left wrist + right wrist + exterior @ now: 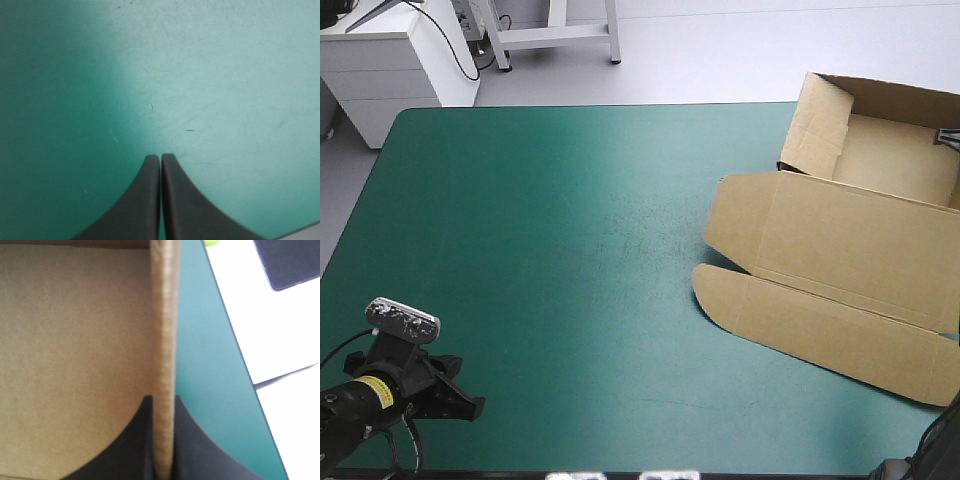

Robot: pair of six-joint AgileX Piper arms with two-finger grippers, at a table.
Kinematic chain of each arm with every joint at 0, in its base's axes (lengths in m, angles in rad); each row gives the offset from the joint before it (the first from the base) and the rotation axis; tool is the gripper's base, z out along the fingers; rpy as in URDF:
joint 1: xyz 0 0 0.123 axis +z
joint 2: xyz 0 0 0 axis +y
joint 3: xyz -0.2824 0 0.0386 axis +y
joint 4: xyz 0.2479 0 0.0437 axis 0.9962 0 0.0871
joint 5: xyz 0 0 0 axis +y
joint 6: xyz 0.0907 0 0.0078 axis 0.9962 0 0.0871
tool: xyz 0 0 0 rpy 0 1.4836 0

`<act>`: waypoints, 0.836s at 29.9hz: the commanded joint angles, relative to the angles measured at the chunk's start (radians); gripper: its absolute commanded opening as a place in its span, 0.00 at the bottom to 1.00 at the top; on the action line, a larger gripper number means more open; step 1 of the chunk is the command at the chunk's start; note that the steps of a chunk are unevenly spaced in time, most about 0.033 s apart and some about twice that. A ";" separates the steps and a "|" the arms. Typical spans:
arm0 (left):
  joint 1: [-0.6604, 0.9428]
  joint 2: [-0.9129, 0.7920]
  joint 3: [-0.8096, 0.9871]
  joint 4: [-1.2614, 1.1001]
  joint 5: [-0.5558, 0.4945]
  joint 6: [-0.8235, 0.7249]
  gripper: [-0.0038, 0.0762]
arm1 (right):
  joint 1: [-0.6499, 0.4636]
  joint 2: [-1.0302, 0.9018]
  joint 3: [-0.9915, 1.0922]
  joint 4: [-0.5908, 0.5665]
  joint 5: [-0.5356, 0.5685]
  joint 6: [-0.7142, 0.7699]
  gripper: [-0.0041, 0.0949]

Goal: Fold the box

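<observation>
Trouble here would most likely start at the right pincer (163,401). It is clenched on the top edge of one raised wall (164,330) of the box (895,165), with the board pinched thin between its black fingers. The brown box sits at the right side of the tabletop (540,250), toward the far right corner, and runs past the right edge of the high view. It is a tray with walls up at the far end, and the lid (840,245) and its rounded front flap (820,325) lie flat toward the near edge. The left pincer (161,159) is closed on nothing. It hangs low over bare teal-green cover at the near left corner, well apart from the box.

With only one hold, a pull on that wall could drag the whole light tray across the cover instead of bending a crease. It could also slide the tray off the nearby tabletop edge. A hard pinch may crumple the wall's rim, and the other walls look free to spring open.
</observation>
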 commanded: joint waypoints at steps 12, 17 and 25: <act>-0.005 0.003 -0.025 -0.006 -0.049 -0.010 0.04 | -0.057 0.004 -0.037 0.037 -0.060 -0.005 0.09; -0.005 0.003 -0.025 -0.016 -0.051 -0.010 0.04 | -0.057 0.006 -0.037 0.014 -0.052 -0.005 0.43; -0.005 0.003 -0.025 -0.016 -0.047 -0.010 0.04 | -0.057 0.006 -0.037 0.014 -0.029 0.001 0.92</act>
